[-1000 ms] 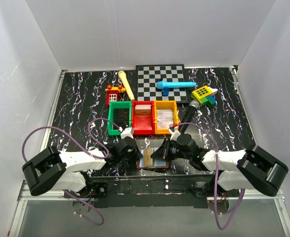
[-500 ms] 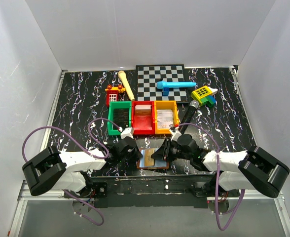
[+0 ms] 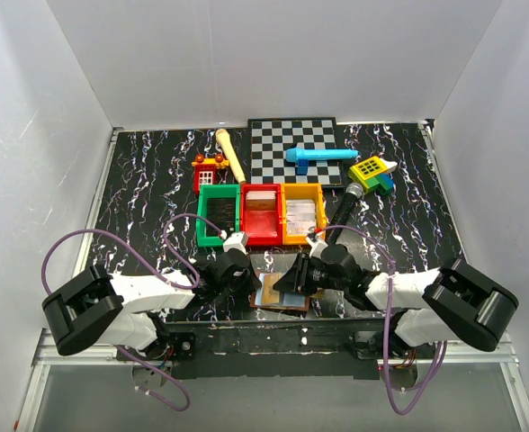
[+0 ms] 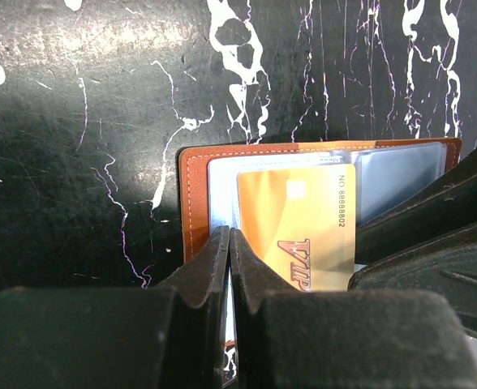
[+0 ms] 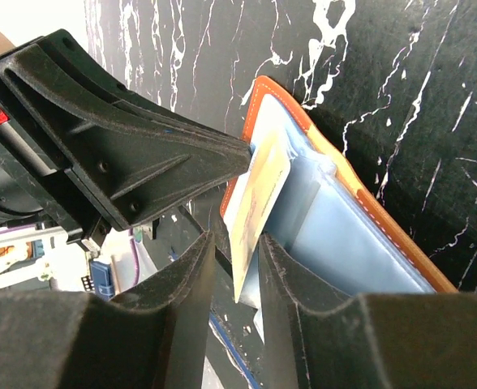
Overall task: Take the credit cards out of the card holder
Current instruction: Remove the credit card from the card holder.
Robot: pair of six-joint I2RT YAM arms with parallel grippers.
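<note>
At the table's (image 3: 156, 180) 6 o'clock edge, the left gripper (image 4: 229, 243) has its fingers pressed together, tips on the 9 o'clock border of the card holder (image 4: 194, 203). The holder lies open and flat, long axis running 9 to 3. A gold card (image 5: 263, 186) tilts up from it inside the right gripper (image 5: 236, 241), whose fingers stand apart.

1. Overhead view: bright, even light from above; the white walls (image 3: 67, 99) look washed out.
2. Left wrist: soft glare on the glossy table (image 4: 92, 40) — the near fingers (image 4: 198, 279) are dark and blurred.
3. Right wrist: the top-left corner is blown white.
</note>
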